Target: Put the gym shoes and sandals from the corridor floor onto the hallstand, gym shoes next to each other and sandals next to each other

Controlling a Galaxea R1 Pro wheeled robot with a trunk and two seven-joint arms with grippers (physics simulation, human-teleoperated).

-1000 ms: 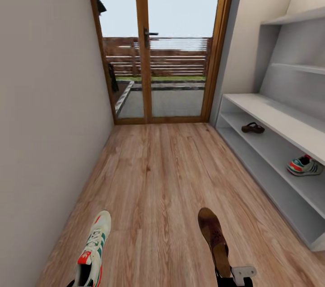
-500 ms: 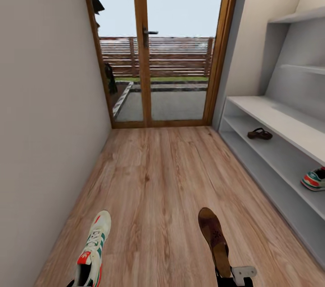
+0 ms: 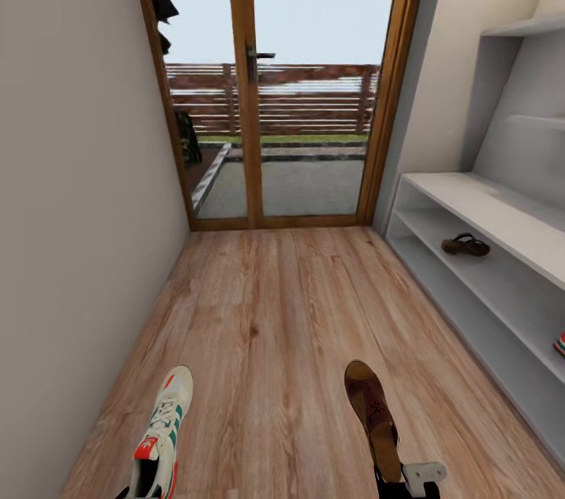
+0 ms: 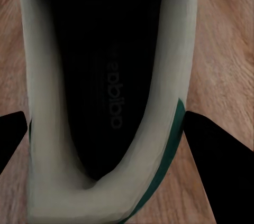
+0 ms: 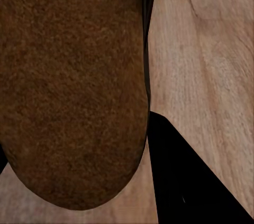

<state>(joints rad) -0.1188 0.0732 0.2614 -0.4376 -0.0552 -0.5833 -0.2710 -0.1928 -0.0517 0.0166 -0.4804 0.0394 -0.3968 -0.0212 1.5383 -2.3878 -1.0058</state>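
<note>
The hallstand [image 3: 471,209] runs along the right wall, one sandal [image 3: 465,245] already on its middle shelf and a sliver of gym shoe [image 3: 560,344] further along that shelf at the frame's edge. Both arms carry the rest over the corridor floor [image 3: 282,326] — the left pincer [image 4: 106,145] grips the off-white, green-striped gym shoe [image 3: 161,432] by its heel, the right pincer [image 3: 408,483] holds the flat brown sandal [image 3: 373,413]. I'd say it's the carrying step; next it must turn toward the rack and set each by its mate

Head view looks down the corridor floor [image 3: 275,326]; both wrist views hover close above it.
</note>
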